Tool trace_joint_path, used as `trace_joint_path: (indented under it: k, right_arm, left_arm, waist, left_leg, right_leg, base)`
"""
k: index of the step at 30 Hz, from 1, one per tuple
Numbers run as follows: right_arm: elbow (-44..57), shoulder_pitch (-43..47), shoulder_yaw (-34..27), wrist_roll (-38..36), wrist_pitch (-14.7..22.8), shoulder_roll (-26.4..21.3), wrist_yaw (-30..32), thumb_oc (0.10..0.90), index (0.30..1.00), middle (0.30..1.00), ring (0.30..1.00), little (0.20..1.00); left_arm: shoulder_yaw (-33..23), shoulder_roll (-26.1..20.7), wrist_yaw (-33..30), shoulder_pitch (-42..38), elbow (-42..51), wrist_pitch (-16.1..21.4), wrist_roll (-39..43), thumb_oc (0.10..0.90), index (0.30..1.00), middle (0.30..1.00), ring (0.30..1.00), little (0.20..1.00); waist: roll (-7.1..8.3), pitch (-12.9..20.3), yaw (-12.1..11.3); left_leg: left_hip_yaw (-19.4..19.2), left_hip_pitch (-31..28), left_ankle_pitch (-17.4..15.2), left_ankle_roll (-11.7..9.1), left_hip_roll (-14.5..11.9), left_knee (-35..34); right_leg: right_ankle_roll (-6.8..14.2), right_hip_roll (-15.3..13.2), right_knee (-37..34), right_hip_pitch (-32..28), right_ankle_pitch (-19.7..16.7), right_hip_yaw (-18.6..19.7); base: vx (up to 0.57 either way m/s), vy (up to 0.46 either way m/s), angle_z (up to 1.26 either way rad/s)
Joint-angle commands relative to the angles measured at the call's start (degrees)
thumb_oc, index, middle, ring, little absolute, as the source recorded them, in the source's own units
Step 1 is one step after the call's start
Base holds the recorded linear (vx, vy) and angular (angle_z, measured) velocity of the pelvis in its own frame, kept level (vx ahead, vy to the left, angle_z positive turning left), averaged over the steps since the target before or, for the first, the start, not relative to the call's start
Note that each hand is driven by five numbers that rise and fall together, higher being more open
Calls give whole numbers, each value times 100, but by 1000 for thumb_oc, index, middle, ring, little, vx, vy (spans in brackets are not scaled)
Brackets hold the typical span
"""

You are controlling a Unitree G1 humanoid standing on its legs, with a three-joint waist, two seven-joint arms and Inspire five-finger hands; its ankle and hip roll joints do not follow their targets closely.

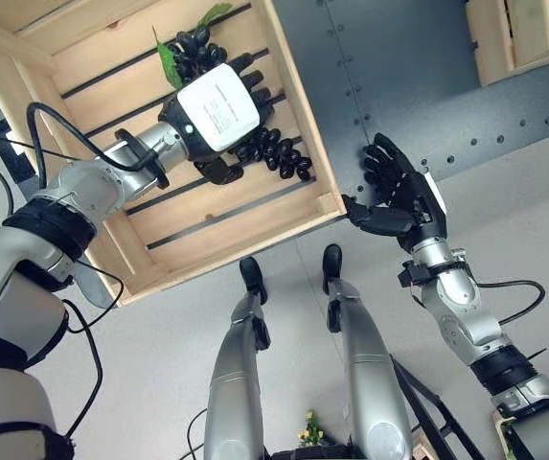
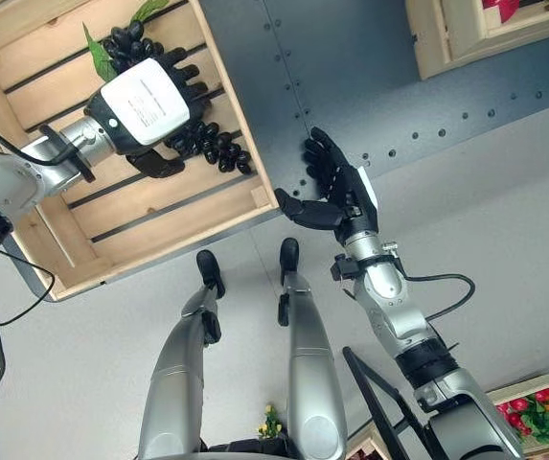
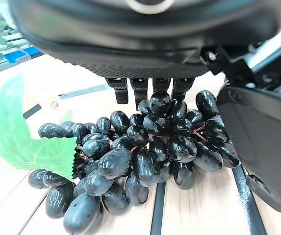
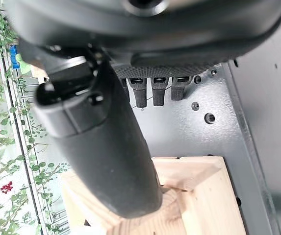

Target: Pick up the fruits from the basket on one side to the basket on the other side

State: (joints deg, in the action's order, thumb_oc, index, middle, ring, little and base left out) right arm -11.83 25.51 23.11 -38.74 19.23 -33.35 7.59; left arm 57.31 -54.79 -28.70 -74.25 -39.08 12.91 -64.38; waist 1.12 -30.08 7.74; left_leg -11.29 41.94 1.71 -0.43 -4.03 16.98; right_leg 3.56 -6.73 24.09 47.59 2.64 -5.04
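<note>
Grey metal with rows of small bolts makes the worktop point(image 1: 399, 86), and two wooden crates sit on it.

On the left is a crate point(image 1: 327, 206) made of pale wood slats. A bunch of dark grapes point(image 3: 145, 147) lies on the slats inside it, with a green leaf point(image 3: 22, 132) on one end. The left hand point(image 1: 218, 107) is in the crate, right over the grapes. Its fingers point(image 3: 140, 90) are open and nearly straight, reaching out past the far side of the bunch, and the thumb point(image 3: 263, 142) sits just beside the grapes on the other side. The bunch rests on the slats, and the fingers and thumb are not closed round it.

To the right, the right hand point(image 2: 336, 187) hangs over the bare grey worktop, just past the corner of the crate. Its fingers point(image 4: 152, 90) are spread and loose, the thumb points out to the side, and it holds nothing.

Far on the right, at the top corner, is a second crate point(image 2: 446, 43) with something red in it. It is well apart from both hands.
</note>
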Motion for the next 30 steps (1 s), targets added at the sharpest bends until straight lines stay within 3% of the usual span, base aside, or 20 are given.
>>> trace_joint_path:
  k: [1, 9, 16, 19, 24, 27, 30]
  right_arm:
    - [936, 261, -48, 13, 677, 128, 73, 800, 900, 900, 900, 900]
    - [981, 248, -100, 65, 714, 163, 125, 800, 900, 900, 900, 900]
    - [979, 147, -148, -95, 696, 67, 215, 800, 900, 900, 900, 900]
    - [982, 89, -192, -99, 695, 73, 181, 800, 900, 900, 900, 900]
    - [1047, -148, -316, -86, 588, 108, 0, 800, 900, 900, 900, 900]
    - [1029, -356, -412, -96, 554, 142, -136, 800, 900, 900, 900, 900]
    - [991, -605, -524, 10, 486, 257, -415, 800, 900, 900, 900, 900]
  left_arm:
    - [-12, 441, 466, 24, -912, -1293, -428, 400, 300, 300, 300, 300]
    - [-173, 402, 160, 112, -795, -1216, -537, 400, 300, 300, 300, 300]
    - [-270, 268, -353, 200, -417, -772, -726, 400, 300, 300, 300, 300]
    - [-332, 211, -306, 240, -224, -756, -573, 400, 300, 300, 300, 300]
    - [-725, -41, -471, 591, 38, -822, 1123, 400, 300, 300, 300, 300]
    - [-1246, -74, -676, 1062, 41, -609, 2267, 400, 300, 300, 300, 300]
    - [-2189, 84, -765, 1846, 119, -242, 3407, 400, 300, 300, 300, 300]
  waist:
    - [232, 28, 211]
    - [178, 28, 109]
    - [86, 28, 42]
    - [48, 28, 21]
    - [30, 28, -28]
    - [40, 28, -68]
    - [40, 180, -122]
  left_leg:
    - [-137, 211, -475, -185, -23, 531]
    - [-54, 3, -497, -156, 23, 493]
    - [-37, -530, -517, -120, 69, 327]
    - [-28, -731, -557, -100, 88, 299]
    - [-7, -1487, -673, -62, 118, 186]
    - [30, -2025, -688, -53, 156, 12]
    - [69, -2639, -653, -68, 189, -312]
  right_leg:
    - [109, 73, -557, -295, -206, -91]
    - [116, 16, -527, -513, -151, -177]
    - [110, -14, -527, -1023, -52, -219]
    - [120, -30, -527, -1206, -18, -217]
    - [148, -45, -634, -1932, 65, -183]
    - [159, -56, -821, -2487, 94, -176]
    - [158, -67, -1141, -3111, 90, -197]
  base:
    - [0, 0, 0]
    - [-1, -1, 0]
    - [-3, 2, 1]
    - [0, 0, 0]
    - [0, 2, -1]
    - [16, 21, -5]
    - [43, 27, -5]
